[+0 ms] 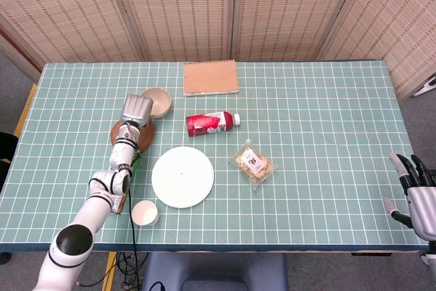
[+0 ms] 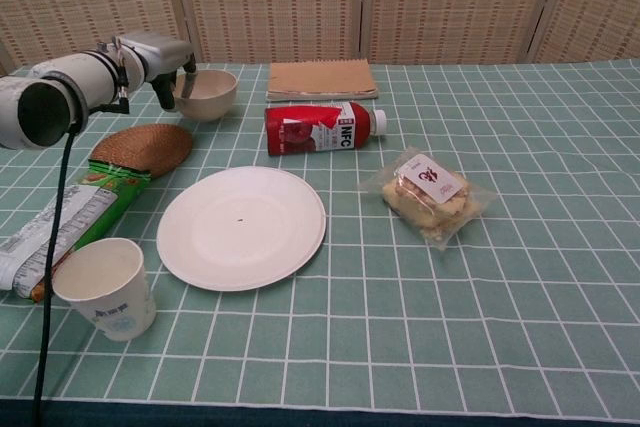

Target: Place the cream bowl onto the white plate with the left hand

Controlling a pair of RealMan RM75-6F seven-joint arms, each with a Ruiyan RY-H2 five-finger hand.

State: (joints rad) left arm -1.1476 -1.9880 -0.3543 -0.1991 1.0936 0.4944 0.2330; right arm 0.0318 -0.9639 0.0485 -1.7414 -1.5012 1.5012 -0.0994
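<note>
Green gridded tablecloth (image 1: 313, 100) is spreading under me, woven screens standing behind. I am holding the cream bowl (image 2: 208, 93) by its rim with my left hand (image 2: 160, 57), near the wicker coaster (image 2: 142, 147), well apart from the white plate (image 2: 241, 227). My right hand (image 1: 417, 192) is hanging at the table's edge, fingers apart, holding nothing

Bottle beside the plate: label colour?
Red label with white lettering, white cap; clearest in the chest view.
</note>
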